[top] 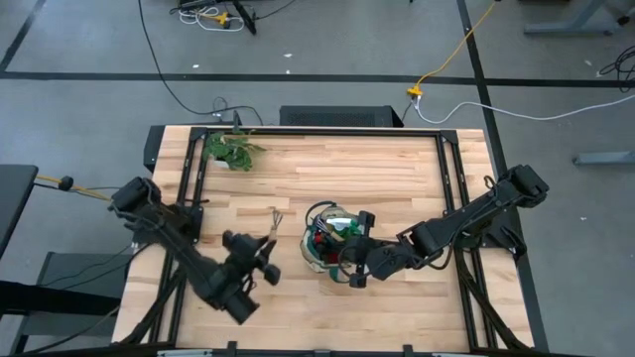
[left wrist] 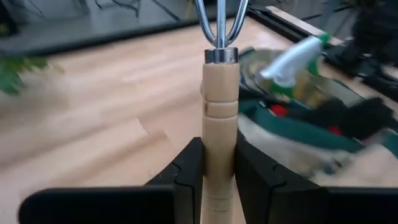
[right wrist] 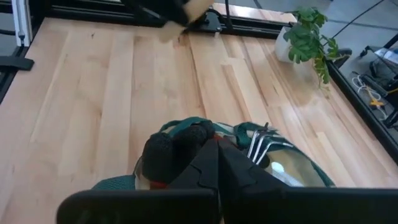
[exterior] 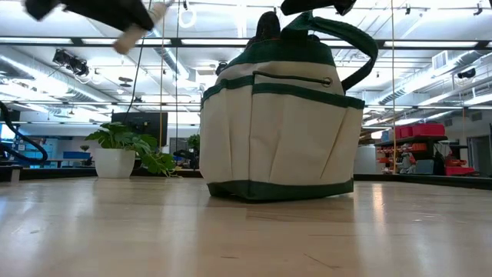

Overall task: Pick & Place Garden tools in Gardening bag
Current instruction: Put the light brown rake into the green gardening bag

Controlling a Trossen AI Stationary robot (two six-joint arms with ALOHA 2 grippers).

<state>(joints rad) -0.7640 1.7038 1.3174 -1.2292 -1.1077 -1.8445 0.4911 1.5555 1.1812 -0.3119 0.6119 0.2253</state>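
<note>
Rake [left wrist: 220, 106] first: it sits in the left tool [left wrist: 219, 163], whose fingers pinch the pale wooden handle from both sides, metal prongs pointing up and toward the back of the table. In the high view the left tool [top: 260, 256] hangs at lower centre-left of the frame, with the prongs [top: 276, 217] showing just above it and the bag [top: 332, 236] near on its right.

The handle is turned wood — smooth, round, ringed with shallow grooves, capped by a bright metal ferrule. It looks stiff and light, prong-heavy if anything, so a grip on the mid-handle, as here, should carry it without swing; the smooth wood could slip if the pinch is loose.

The bag [exterior: 280, 115] is soft cream fabric with dark green trim, stitched outer pockets and a loop handle, standing upright on the worktop [exterior: 246, 231]. Its mouth already holds other tools, metal prongs [right wrist: 258, 146] among them, so the walls will likely give under a push.

The right tool [right wrist: 214, 180] is pressed together with nothing seen between its fingers, poised over the bag's rim [right wrist: 180, 127] — in the high view, at the bag's right edge [top: 355, 260]. A leafy plant [top: 231, 151] stands at the upper left of the worktop, well apart.
</note>
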